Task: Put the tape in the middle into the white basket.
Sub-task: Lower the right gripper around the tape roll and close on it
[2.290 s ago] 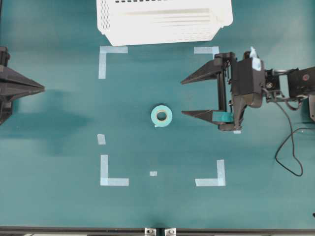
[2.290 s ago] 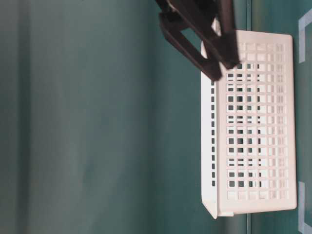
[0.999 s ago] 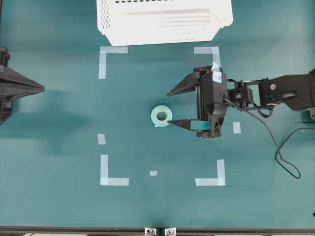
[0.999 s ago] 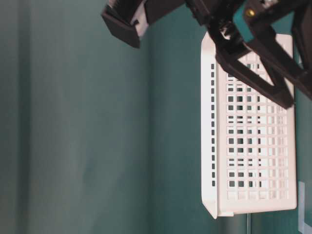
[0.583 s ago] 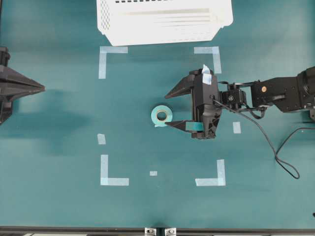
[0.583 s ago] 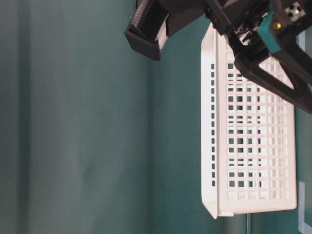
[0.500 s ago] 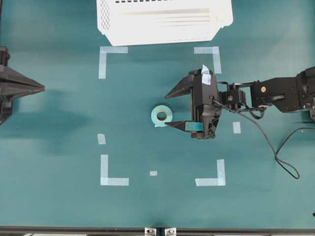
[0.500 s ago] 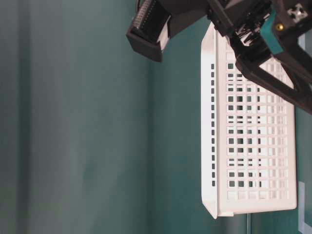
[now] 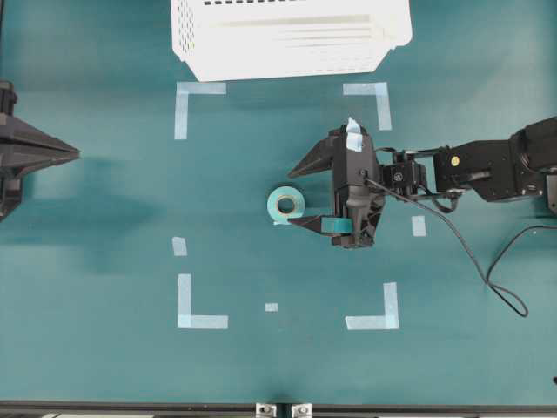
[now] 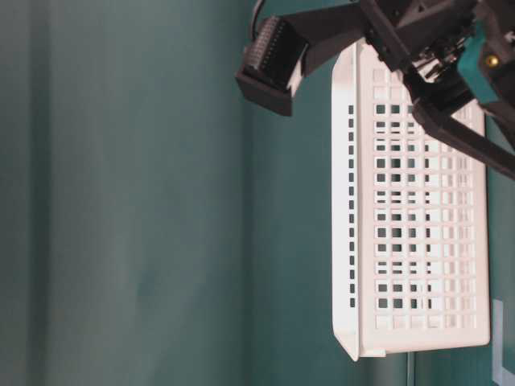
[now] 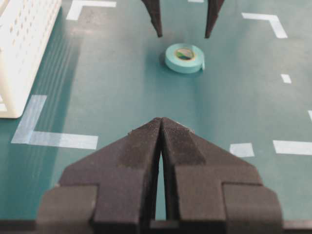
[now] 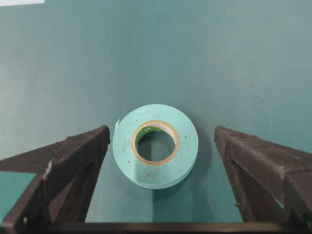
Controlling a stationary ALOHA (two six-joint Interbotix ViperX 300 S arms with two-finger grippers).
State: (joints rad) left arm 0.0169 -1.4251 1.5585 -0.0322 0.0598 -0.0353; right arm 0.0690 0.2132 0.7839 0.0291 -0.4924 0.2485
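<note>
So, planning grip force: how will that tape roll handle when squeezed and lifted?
The tape lies flat, so it probably won't roll. Its cardboard core suggests it stays stiff. Small, so likely light; the open right end effector straddles it.

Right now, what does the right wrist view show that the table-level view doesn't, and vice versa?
Only the right wrist view: the tape lying flat on the teal table, its tan core visible, framed between the two open fingers of the right gripper with clear gaps on both sides.

Only the table-level view: the white basket with its slotted side wall. The tape is out of this frame.

Both: parts of the right gripper and the teal table surface. Neither shows the left gripper.
</note>
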